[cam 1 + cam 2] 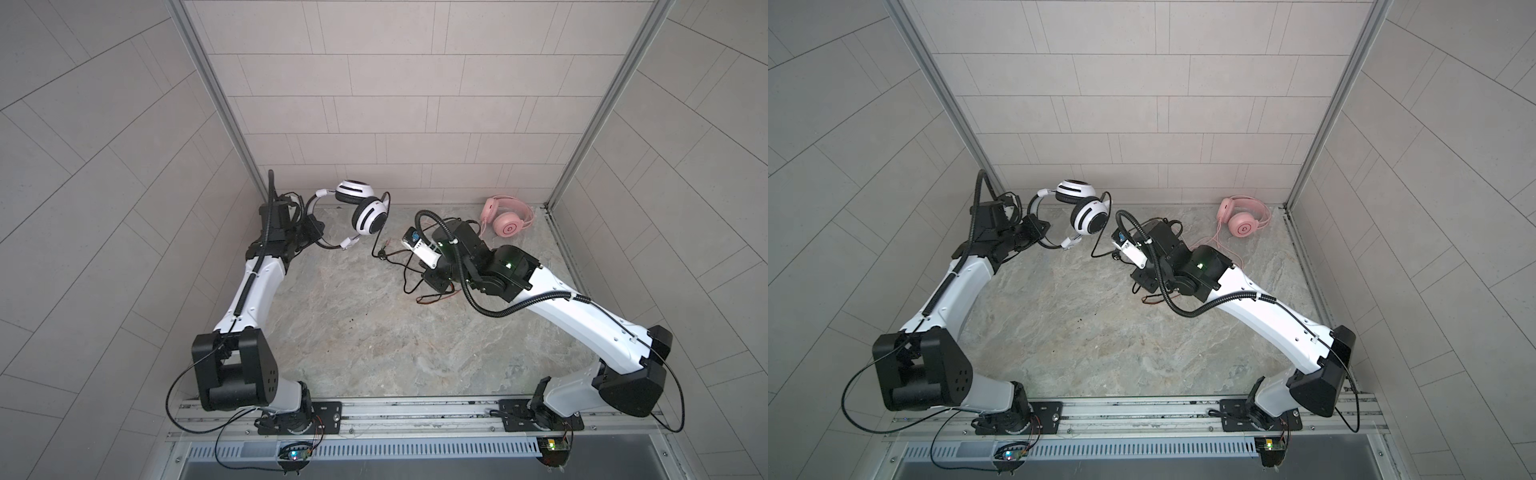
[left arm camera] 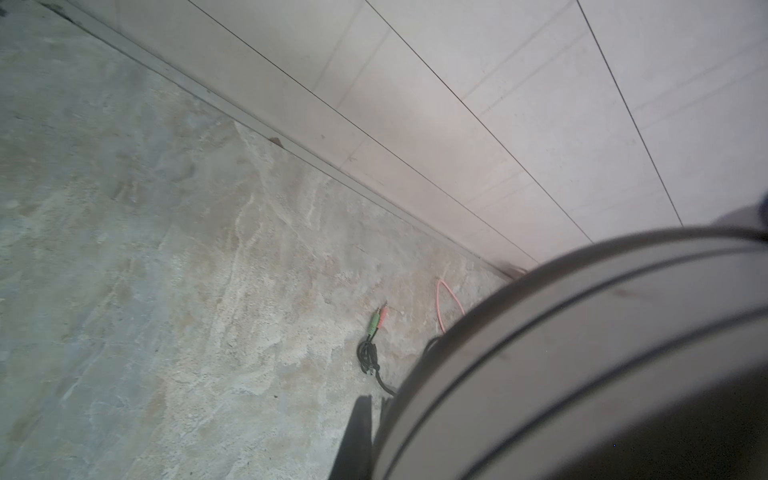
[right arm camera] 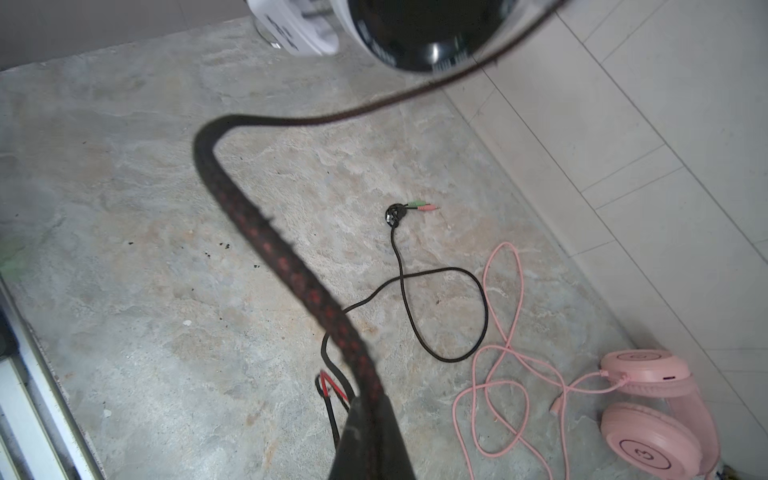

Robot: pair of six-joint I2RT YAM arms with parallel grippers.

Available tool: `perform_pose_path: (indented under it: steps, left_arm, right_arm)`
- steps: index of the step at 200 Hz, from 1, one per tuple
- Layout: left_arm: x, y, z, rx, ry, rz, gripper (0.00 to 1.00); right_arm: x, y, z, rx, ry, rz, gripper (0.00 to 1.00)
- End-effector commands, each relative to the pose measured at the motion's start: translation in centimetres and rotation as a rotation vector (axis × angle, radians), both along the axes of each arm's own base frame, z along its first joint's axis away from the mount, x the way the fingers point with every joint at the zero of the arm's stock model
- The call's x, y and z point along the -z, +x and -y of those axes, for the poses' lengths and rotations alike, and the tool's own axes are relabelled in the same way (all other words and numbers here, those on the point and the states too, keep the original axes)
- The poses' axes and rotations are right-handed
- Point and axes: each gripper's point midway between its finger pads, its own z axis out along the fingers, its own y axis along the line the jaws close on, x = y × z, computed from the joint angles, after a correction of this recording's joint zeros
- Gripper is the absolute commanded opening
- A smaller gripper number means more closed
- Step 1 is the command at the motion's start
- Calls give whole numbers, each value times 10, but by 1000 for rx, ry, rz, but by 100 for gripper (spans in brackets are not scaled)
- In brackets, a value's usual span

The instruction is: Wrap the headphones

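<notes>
Top views, white headset (image 1: 368,218), open end rightward

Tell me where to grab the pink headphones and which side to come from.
Probably the headband, coming down from above: it is the thin arch between the two bulky cups, and the pink headphones lie close against the back wall, so a side approach looks cramped.

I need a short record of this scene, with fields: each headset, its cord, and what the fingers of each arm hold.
white headset: lifted off the table, held by its headband
left fingers: shut on the white headset
right fingers: shut on the black/red cord
plugs: green and pink, lying on the table
pink headset: on the table, back right corner
pink cord: loose loops on the table
</notes>
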Motion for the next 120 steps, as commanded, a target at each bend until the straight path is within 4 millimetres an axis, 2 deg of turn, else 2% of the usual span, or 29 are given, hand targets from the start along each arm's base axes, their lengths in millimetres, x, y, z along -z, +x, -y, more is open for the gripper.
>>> perform_pose_path:
  steps: [1,22,38,60,89,108,120]
  left_arm:
    - [-25,2,27,87,42,58,0]
    - [-20,-3,55,163,76,42,0]
    - [-18,-9,79,243,100,26,0]
    - [-7,-19,109,345,183,-13,0]
    - [4,-31,160,527,107,-67,0]
    - [11,-36,171,581,127,-102,0]
    - [11,-37,174,592,110,-108,0]
  right_arm:
    - [8,-2,11,1,-123,12,0]
    - [4,3,19,47,-139,44,0]
    - [-3,11,34,120,-165,105,0]
    - [-21,23,60,245,-184,203,0]
    - [-28,31,105,369,-246,273,0]
    - [-32,31,136,430,-195,243,0]
    - [-33,27,146,437,-162,230,0]
